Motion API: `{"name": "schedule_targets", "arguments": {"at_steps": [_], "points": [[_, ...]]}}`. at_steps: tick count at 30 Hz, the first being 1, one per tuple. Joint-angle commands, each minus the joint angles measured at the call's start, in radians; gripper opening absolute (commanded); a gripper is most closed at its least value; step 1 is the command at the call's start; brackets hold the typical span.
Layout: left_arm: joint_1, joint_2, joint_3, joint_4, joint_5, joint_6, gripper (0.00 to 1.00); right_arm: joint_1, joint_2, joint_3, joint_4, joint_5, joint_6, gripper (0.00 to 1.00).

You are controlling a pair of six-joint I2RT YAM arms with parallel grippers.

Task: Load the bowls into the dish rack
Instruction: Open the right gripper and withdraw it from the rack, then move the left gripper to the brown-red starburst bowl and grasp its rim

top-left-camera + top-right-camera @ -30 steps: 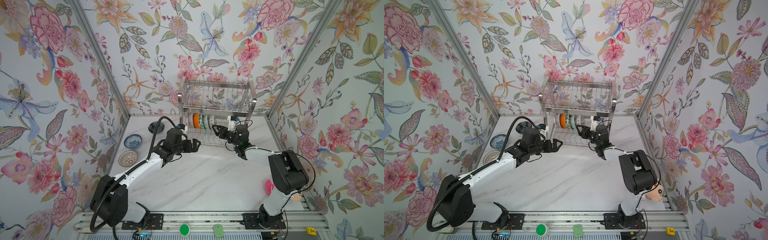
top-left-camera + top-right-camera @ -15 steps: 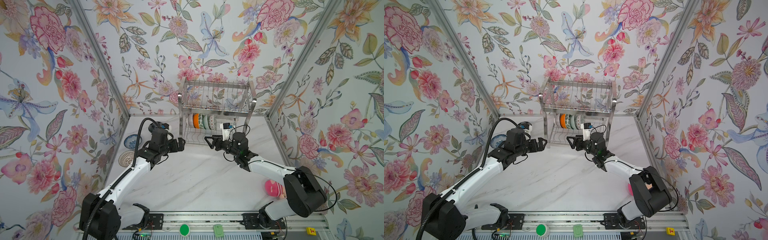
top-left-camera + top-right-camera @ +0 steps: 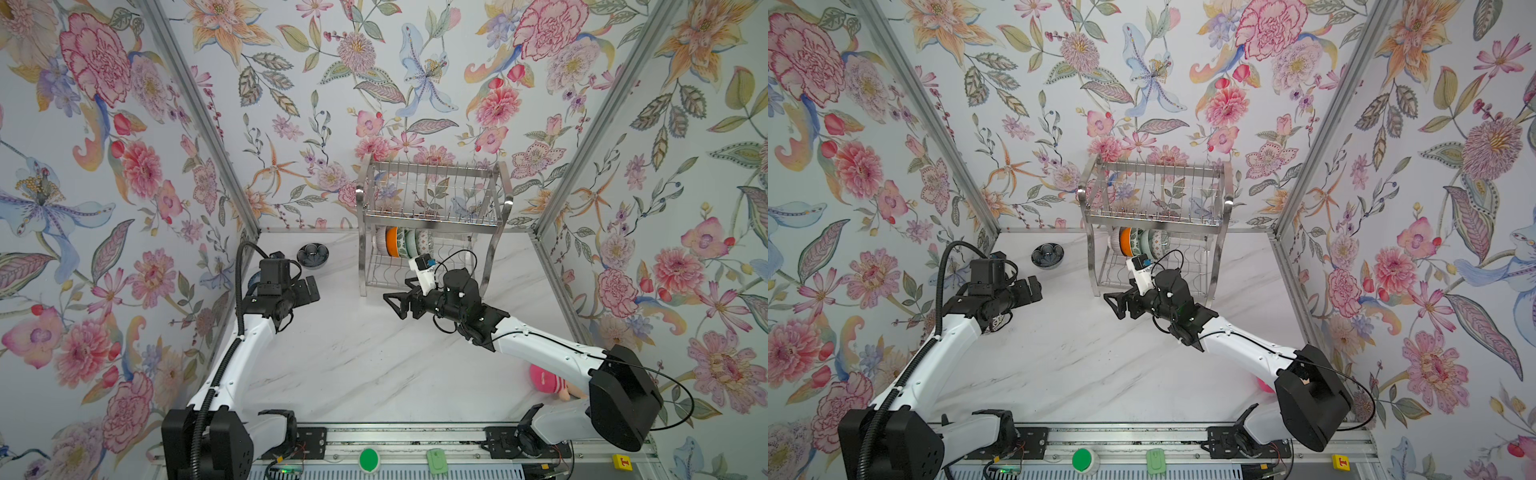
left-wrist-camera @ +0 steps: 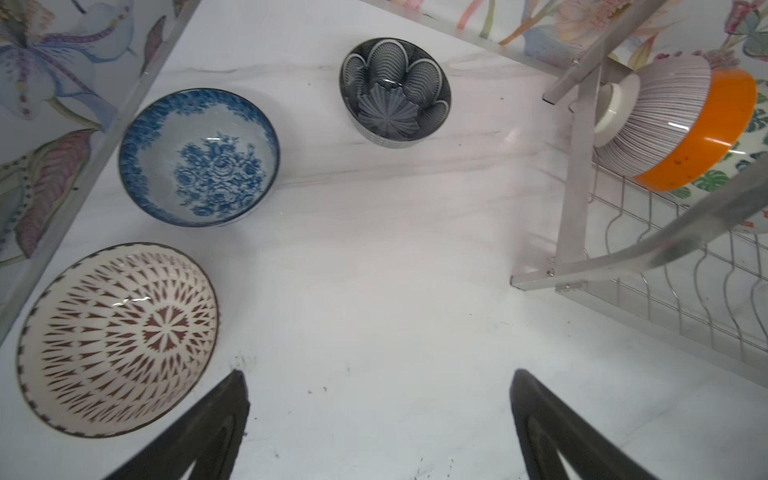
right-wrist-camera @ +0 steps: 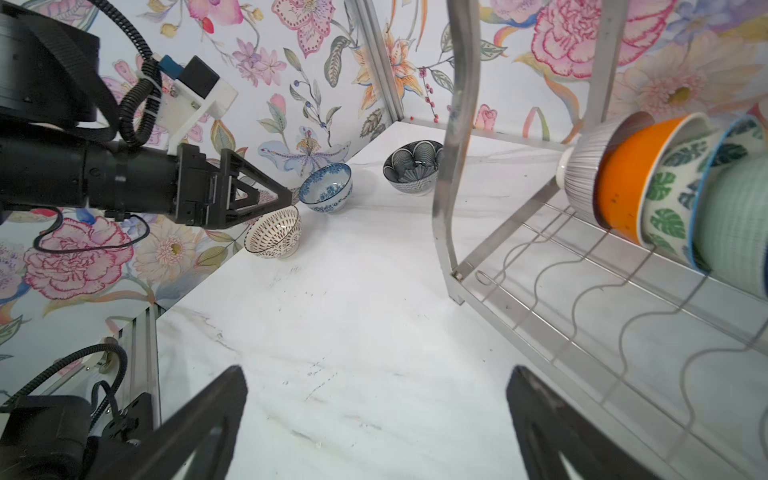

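Two-tier dish rack (image 3: 432, 223) is standing just beyond the right gripper (image 3: 392, 305), carrying several bowls (image 3: 401, 243) on edge | three loose bowls (image 4: 198, 157) are lying on the worktop (image 4: 395, 249) ahead of the left gripper (image 4: 378, 376) | both grippers are gaping wide, holding nothing | step: probably fetching another bowl | next: jaws straddling one rim
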Motion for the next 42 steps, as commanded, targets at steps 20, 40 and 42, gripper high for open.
{"name": "schedule_targets", "arguments": {"at_steps": [20,40,42], "points": [[0.145,0.282,-0.068,0.052,-0.097,0.201,0.99,0.207,0.265,0.306,-0.204,0.164,-0.078,0.99],[0.181,0.301,-0.127,0.110,-0.039,0.208,0.23,0.204,0.253,0.279,-0.210,0.167,-0.079,0.99],[0.181,0.300,-0.128,0.110,-0.040,0.208,0.17,0.204,0.254,0.277,-0.212,0.170,-0.074,0.99]]}}
